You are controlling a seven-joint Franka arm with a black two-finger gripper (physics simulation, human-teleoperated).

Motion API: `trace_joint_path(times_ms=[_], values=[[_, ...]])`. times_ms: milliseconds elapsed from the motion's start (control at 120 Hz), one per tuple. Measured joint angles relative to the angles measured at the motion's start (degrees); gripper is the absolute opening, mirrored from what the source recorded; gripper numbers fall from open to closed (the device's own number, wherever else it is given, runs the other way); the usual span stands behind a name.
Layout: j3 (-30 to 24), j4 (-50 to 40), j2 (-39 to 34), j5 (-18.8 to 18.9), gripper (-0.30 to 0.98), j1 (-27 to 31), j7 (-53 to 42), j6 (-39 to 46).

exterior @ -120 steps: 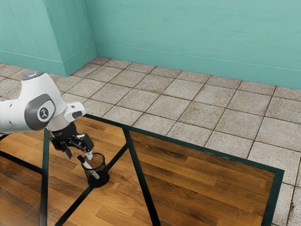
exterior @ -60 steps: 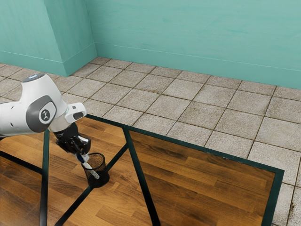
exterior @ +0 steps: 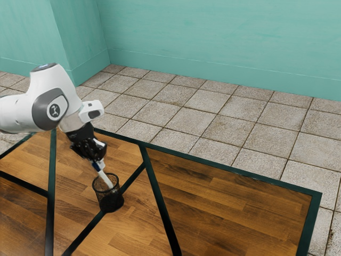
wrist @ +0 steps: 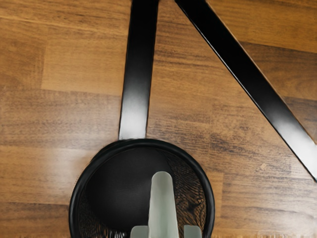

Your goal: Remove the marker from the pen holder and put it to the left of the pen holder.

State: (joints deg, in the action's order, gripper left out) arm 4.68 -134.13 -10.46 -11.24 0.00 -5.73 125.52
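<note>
Your gripper (exterior: pixel 97 162) was clamped on the marker (exterior: pixel 105 178), which leaned with its lower part inside the black mesh pen holder (exterior: pixel 111 204) on the wooden table (exterior: pixel 224 197).

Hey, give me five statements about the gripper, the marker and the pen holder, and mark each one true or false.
1. The gripper is shut on the marker. True.
2. The marker is completely clear of the pen holder. False: its lower end is inside the pen holder.
3. The marker is tilted. True.
4. The pen holder is lying on its side. False: it stands upright on the table.
5. The pen holder is black. True.
</note>
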Motion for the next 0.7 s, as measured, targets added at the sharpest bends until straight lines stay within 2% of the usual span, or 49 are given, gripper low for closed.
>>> trace_joint_path(times_ms=[233,375,500,625,700], values=[[2.1,15.7,5.0,6.3,-0.10,0.2,0.2,-23.0],[3.9,21.5,6.8,10.3,-0.10,-0.7,1.3,-37.0],[7.2,22.5,14.6,12.7,-0.10,-0.1,2.7,-47.2],[8.1,22.7,20.9,13.4,-0.10,0.5,4.6,-53.9],[7.0,26.1,26.7,13.5,-0.10,0.4,5.8,-56.6]])
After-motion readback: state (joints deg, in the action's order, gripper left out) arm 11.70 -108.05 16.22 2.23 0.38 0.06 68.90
